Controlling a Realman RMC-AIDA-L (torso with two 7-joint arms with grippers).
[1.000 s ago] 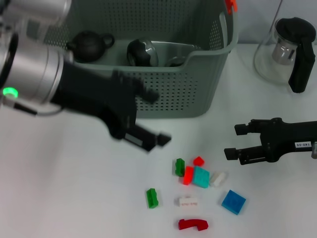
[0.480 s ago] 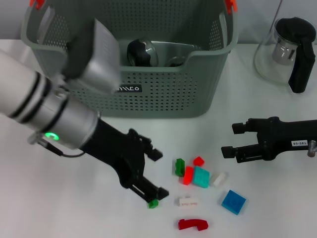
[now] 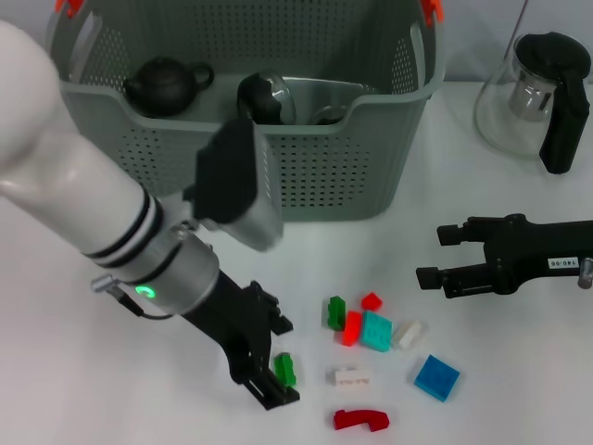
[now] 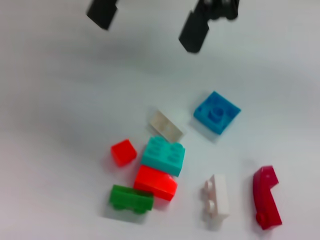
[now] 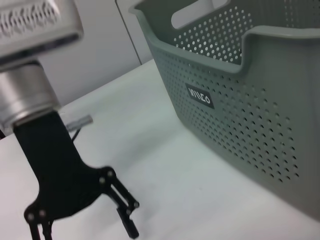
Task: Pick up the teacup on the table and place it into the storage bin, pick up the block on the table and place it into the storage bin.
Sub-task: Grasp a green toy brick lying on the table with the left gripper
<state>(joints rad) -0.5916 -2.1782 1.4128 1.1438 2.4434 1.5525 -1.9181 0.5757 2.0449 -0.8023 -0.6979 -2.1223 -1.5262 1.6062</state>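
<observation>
The left end effector (image 3: 276, 371), fingers spread wide, straddles a green block (image 3: 284, 369) (light, rigid, best pinched across its flat sides) below the storage bin (image 3: 352, 158).

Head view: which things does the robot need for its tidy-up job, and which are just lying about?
For the job:
storage bin; green block; teal block; blue block; left pincer, open at the green block.

Just lying about:
glass jug beside the bin; dark teapot inside the bin; right pincer, open, idle.
</observation>
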